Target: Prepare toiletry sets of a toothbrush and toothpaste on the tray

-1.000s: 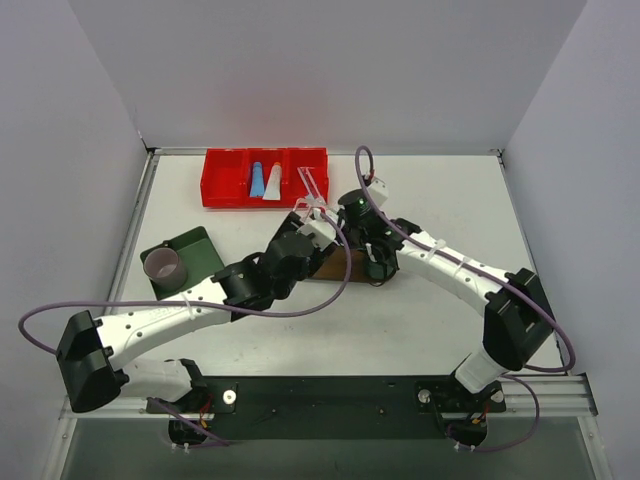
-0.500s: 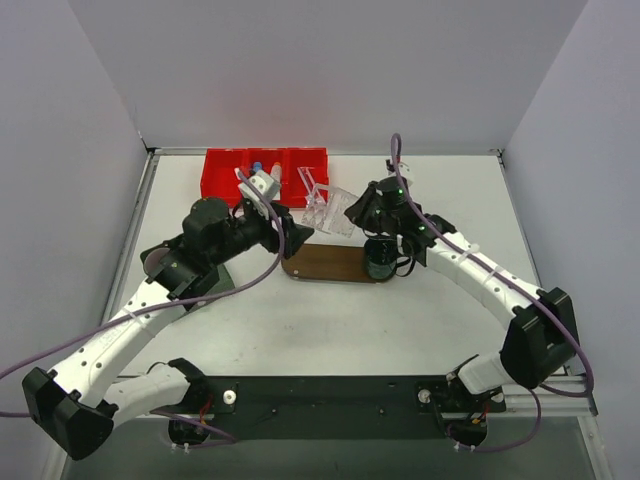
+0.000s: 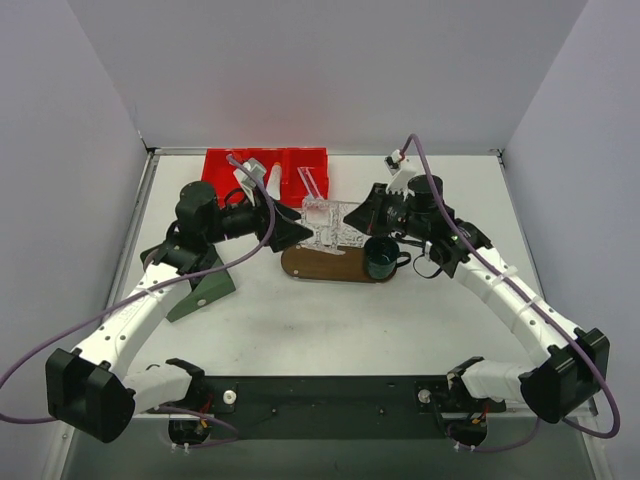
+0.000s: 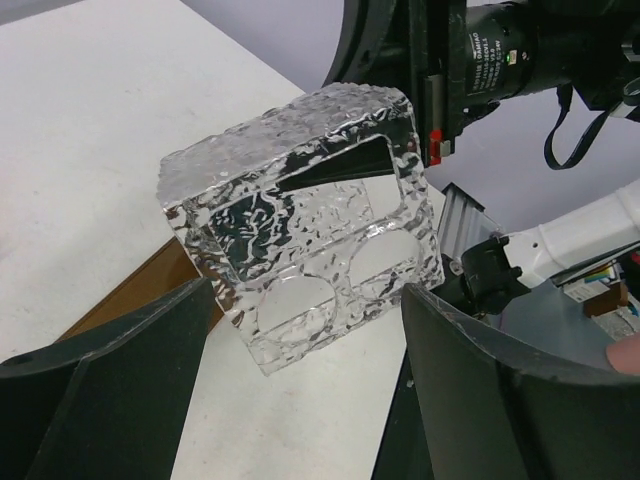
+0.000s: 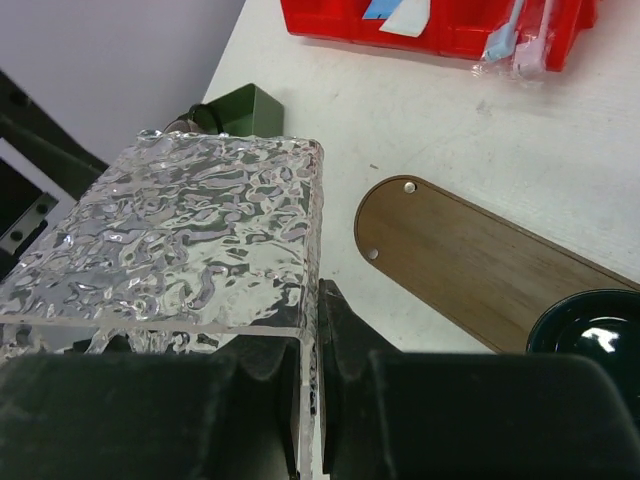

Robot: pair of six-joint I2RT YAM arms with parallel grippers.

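Note:
My right gripper (image 5: 312,330) is shut on one wall of a clear, rippled acrylic holder (image 5: 190,240) and keeps it in the air over the left end of the brown oval tray (image 5: 470,260). In the top view the holder (image 3: 325,222) hangs between the right gripper (image 3: 352,218) and my left gripper (image 3: 290,232). The left gripper (image 4: 310,400) is open, and the holder (image 4: 300,220) sits just beyond its fingers without touching them. A blue toothpaste tube (image 5: 380,8), a white one (image 5: 410,15) and pink-white toothbrushes (image 5: 520,40) lie in the red bin (image 5: 450,35).
A dark green cup (image 3: 380,258) stands on the right end of the tray (image 3: 320,268). The red bin (image 3: 220,180) is at the back. A dark green box (image 3: 200,290) lies at the left, partly under my left arm.
The left gripper has opened and risen, staying right next to the holder. The right arm has risen and moved slightly right, still holding the holder.

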